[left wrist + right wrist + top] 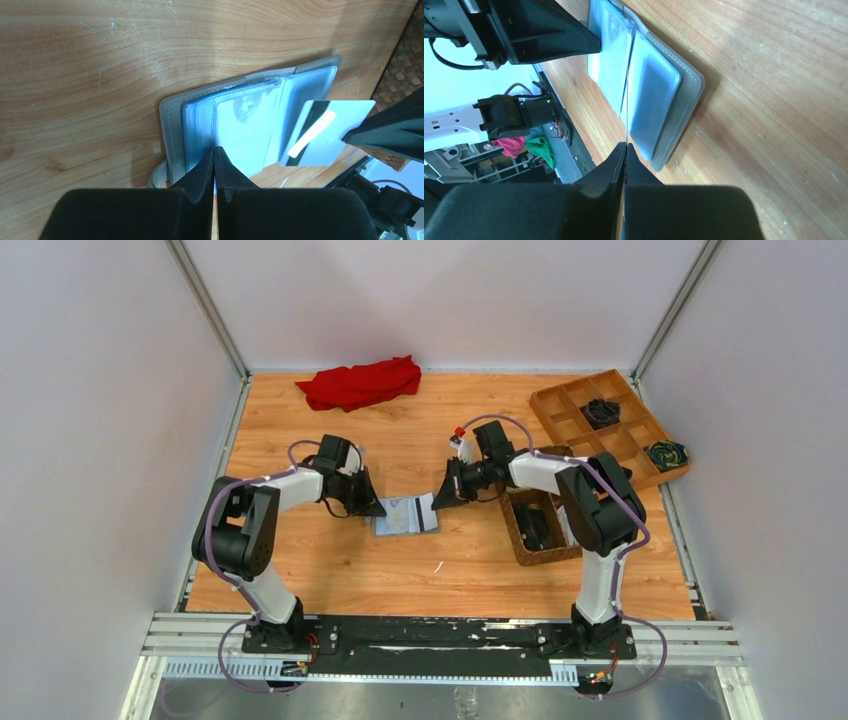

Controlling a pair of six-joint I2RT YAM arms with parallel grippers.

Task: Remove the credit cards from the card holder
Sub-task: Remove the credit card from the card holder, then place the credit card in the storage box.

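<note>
You have the wooden table (pixel 330 580) under both arms, and most of what sits on it lies far or right of your work. The wooden divided tray (pixel 560 410) sits at the far right corner with dark items in two of its compartments. The red cloth (pixel 360 383) is bunched against the far edge, well apart from everything else. The brown woven basket (pixel 513 530) is the nearest crowding: it stands just right of your right gripper (pixel 625 145), with dark things inside it. The card holder (pixel 400 518) lies open and flat at the table's middle, between the two grippers, its pale blue-grey inside facing up. Your left gripper (pixel 215 150) comes in from the left with its jaws pressed together, and the tips rest on the holder's left leaf. Your right gripper's jaws are pinched on the right edge of a pale credit card (pixel 325 135) with a dark stripe. The card hangs over the holder's right leaf; whether its left corner sits in a slot you cannot tell. A small white fleck (pixel 437 566) lies on the table nearer than the holder.
</note>
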